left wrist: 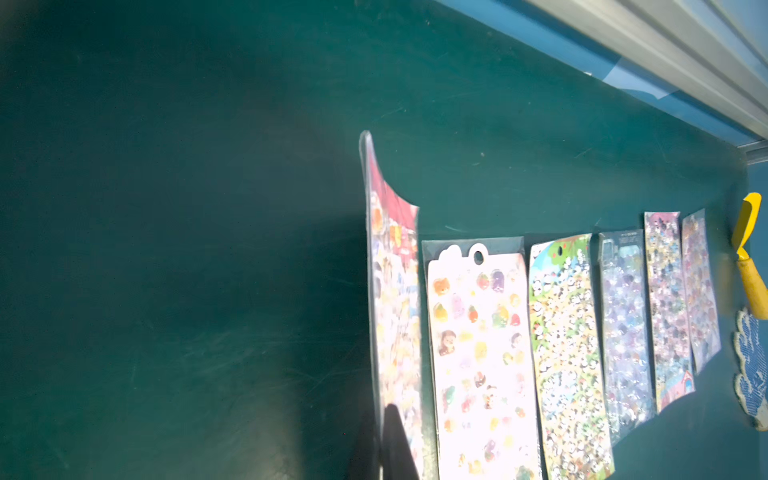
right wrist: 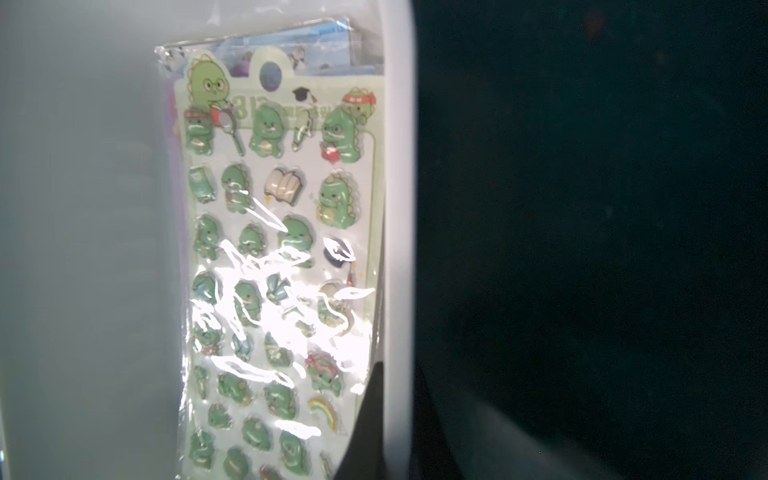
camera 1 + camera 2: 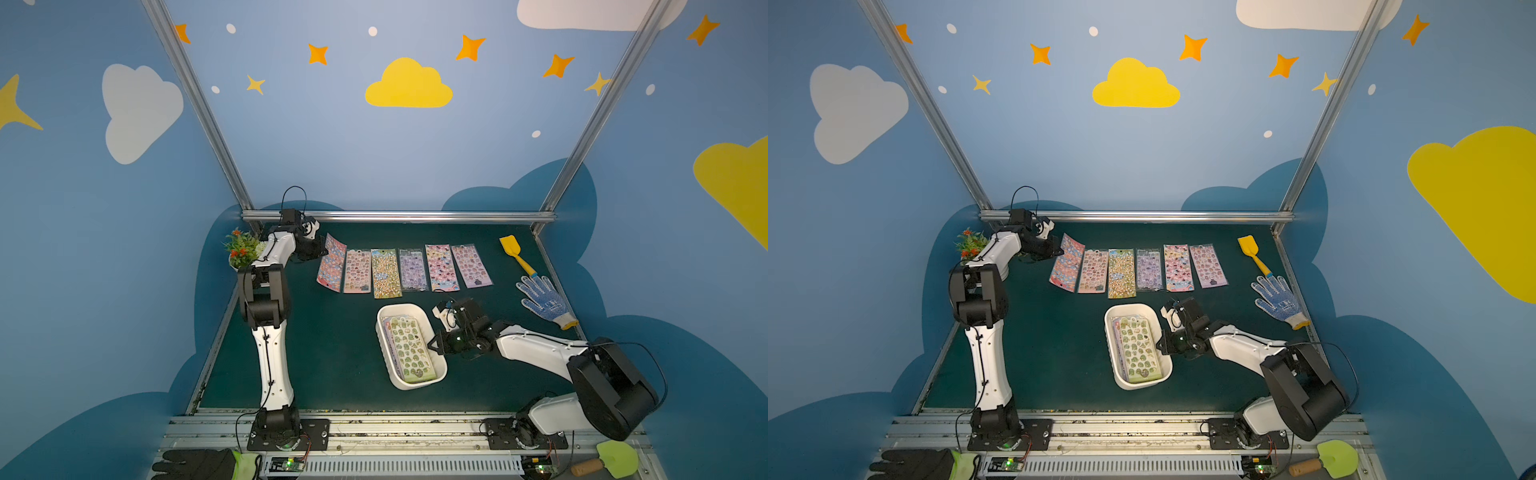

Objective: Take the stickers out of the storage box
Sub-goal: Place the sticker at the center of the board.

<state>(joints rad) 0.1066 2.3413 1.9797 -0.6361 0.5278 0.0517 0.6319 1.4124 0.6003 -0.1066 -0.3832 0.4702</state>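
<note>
The white storage box (image 3: pixel 401 306) (image 3: pixel 1133 306) sits mid-table. It holds stacked stickers, with a green dinosaur sheet (image 3: pixel 411 351) (image 2: pixel 274 249) on top. My right gripper (image 3: pixel 432 343) (image 2: pixel 399 428) is shut on the box's right wall (image 2: pixel 399 208), one finger inside and one outside. Several sticker sheets (image 3: pixel 385 272) (image 1: pixel 478 353) lie in a row at the back. At the row's left end my left gripper (image 3: pixel 323 248) (image 1: pixel 380 444) is shut on the left long edge of a red-and-blue sheet (image 3: pixel 332 266) (image 1: pixel 395 291), which tilts up off the table.
A yellow toy shovel (image 3: pixel 515 253) and a blue-dotted work glove (image 3: pixel 542 301) lie at the back right. A potted plant (image 3: pixel 243 249) stands behind my left arm. A black glove (image 3: pixel 195 463) and a green trowel (image 3: pixel 615 457) rest on the front rail.
</note>
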